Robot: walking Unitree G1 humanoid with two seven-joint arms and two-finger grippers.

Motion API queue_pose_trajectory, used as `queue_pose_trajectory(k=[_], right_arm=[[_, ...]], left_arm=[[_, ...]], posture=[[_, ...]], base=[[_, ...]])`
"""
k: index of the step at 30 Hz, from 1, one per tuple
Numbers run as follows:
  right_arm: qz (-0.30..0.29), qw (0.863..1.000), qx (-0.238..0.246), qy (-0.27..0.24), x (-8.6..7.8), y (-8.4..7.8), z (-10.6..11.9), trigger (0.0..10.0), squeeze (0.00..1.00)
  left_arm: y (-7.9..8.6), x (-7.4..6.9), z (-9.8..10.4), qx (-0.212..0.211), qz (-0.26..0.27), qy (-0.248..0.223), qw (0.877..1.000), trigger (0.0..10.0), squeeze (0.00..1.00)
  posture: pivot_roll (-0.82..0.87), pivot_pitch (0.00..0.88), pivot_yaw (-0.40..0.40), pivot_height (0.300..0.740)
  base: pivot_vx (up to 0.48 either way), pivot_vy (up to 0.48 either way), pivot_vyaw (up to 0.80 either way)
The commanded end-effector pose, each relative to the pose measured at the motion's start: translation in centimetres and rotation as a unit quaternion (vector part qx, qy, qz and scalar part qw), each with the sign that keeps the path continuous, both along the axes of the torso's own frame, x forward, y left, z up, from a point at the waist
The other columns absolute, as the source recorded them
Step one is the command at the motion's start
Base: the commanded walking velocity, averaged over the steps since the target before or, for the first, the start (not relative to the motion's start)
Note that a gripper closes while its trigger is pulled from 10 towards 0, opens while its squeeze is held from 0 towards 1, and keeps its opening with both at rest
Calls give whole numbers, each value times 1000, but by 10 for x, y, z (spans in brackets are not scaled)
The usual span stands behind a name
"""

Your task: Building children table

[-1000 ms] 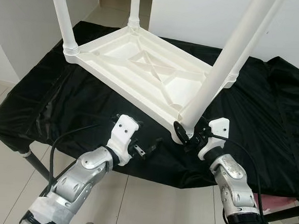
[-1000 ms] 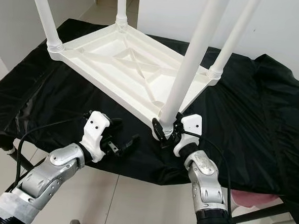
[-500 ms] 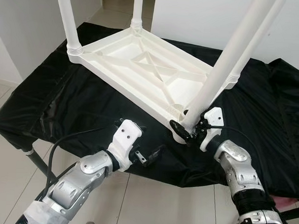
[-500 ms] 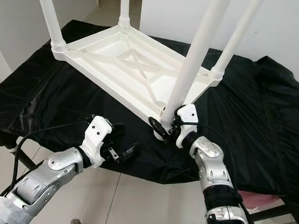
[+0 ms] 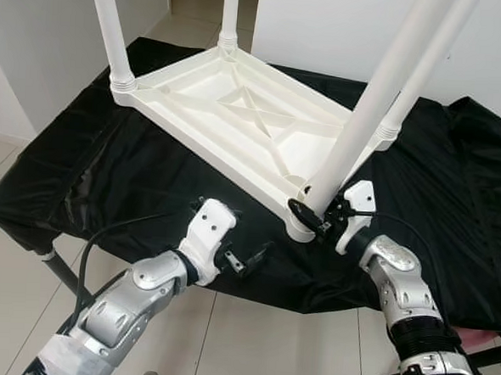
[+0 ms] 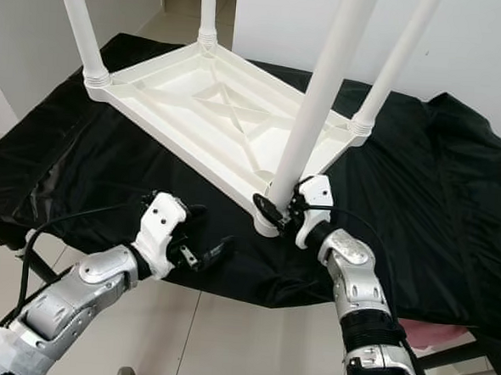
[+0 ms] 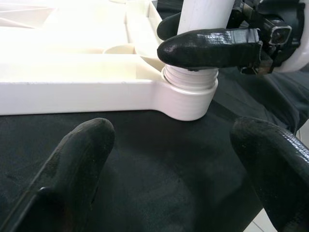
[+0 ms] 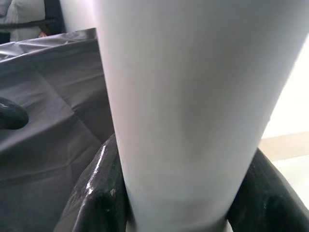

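A: Start from the left. What is the left claw [image 5: 248,258] doing?

B: It hovers low over the black cloth [image 5: 107,162] at the near edge of the surface, fingers spread wide with nothing between them. Its wrist view looks straight at the near corner socket [image 7: 189,94], so I judge it is parked there to watch or to steady, not to grip.

A: And the children's table itself?

B: The white plastic tabletop [image 5: 237,123] lies upside down on the cloth, ribbed underside up, which puts the leg sockets where they can be reached. Three legs stand at the other corners: the far-left leg [image 5: 109,26], the back leg [image 5: 231,12] and the far-right leg [image 5: 428,67].

A: The fourth?

B: The near-right leg [image 5: 371,101] rises from the near corner socket. The right claw [image 5: 312,218] is closed around its base, one black finger on each side, just above the threaded collar. The right wrist view shows both fingers hugging the white tube.

A: Why hold so low?

B: My guess: gripping beside the socket lets it twist or press the leg home with little wobble. The leg leans slightly, so it may not be fully seated yet.
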State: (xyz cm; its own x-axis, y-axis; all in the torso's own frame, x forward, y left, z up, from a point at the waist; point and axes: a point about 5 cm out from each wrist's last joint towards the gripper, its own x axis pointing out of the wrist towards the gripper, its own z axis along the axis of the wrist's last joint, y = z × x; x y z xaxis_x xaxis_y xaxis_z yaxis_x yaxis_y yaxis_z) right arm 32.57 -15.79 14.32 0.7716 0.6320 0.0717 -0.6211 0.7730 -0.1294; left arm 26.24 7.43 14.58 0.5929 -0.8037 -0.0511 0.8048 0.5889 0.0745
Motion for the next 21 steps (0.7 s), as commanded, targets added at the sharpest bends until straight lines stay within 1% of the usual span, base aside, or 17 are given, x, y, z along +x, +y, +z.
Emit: queue_pose_trajectory(k=[1,2,3,5,7,8,9,10,11,13,14,15,16,17,19,20,21], right_arm=[[-6,1000,3,10,-2,-1,-6,10000,0],[-6,1000,3,10,-2,-1,-6,10000,0],[-21,1000,7,11,-3,-1,-6,10000,0],[-73,997,15,9,-6,-1,-8,10000,0],[-73,997,15,9,-6,-1,-8,10000,0],[-111,994,19,9,-10,2,-10,10000,0],[-130,991,26,11,-13,6,-11,10000,0],[-130,991,26,11,-13,6,-11,10000,0],[-150,988,33,10,-15,9,-12,10000,0],[-185,982,45,13,-18,13,-14,10000,0],[-212,976,52,12,-19,13,-13,10000,0],[-212,976,52,12,-19,13,-13,10000,0],[-239,969,65,13,-20,14,-13,10000,0],[-239,969,65,13,-20,14,-13,10000,0],[-301,950,88,15,-23,17,-15,10000,0],[-301,950,88,15,-23,17,-15,10000,0],[-328,939,97,18,-25,18,-16,10000,0]], left_arm=[[-5,-4,1,5,-64,-1,998,10000,0],[-5,-4,1,5,-64,-1,998,10000,0],[-5,-3,1,7,-60,-5,998,10000,0],[-3,-2,2,7,-52,-10,999,10000,0],[-3,-2,2,7,-52,-10,999,10000,0],[-3,-1,1,9,-47,-14,999,10000,0],[-3,-1,0,9,-46,-14,999,10000,0],[-3,-1,0,9,-46,-14,999,10000,0],[-3,-1,0,8,-45,-14,999,10000,0],[-4,-1,0,7,-43,-14,999,10000,0],[-4,-1,1,5,-42,-14,999,10000,0],[-4,-1,1,5,-42,-14,999,10000,0],[-4,-1,1,5,-40,-15,999,10000,0],[-4,-1,1,5,-40,-15,999,10000,0],[-4,0,1,6,-33,-19,999,10000,0],[-4,0,1,6,-33,-19,999,10000,0],[-3,0,1,4,-30,-19,999,10000,0]], posture=[[-15,86,-62,740],[-15,86,-62,740],[-15,86,-64,740],[-18,91,-63,740],[-18,91,-63,740],[-17,100,-64,740],[-19,104,-65,740],[-19,104,-65,740],[-21,105,-63,740],[-20,103,-67,740],[-14,105,-68,740],[-14,105,-68,740],[-14,105,-68,740],[-14,105,-68,740],[3,112,-67,740],[3,112,-67,740],[4,114,-67,740]], base=[[0,0,0],[0,0,0],[0,0,0],[0,0,0],[0,0,0],[0,0,0],[0,0,0],[0,0,0],[0,0,0],[0,0,0],[0,0,0],[0,0,0],[0,0,0],[0,0,0],[0,0,0],[0,0,0],[0,0,0]])
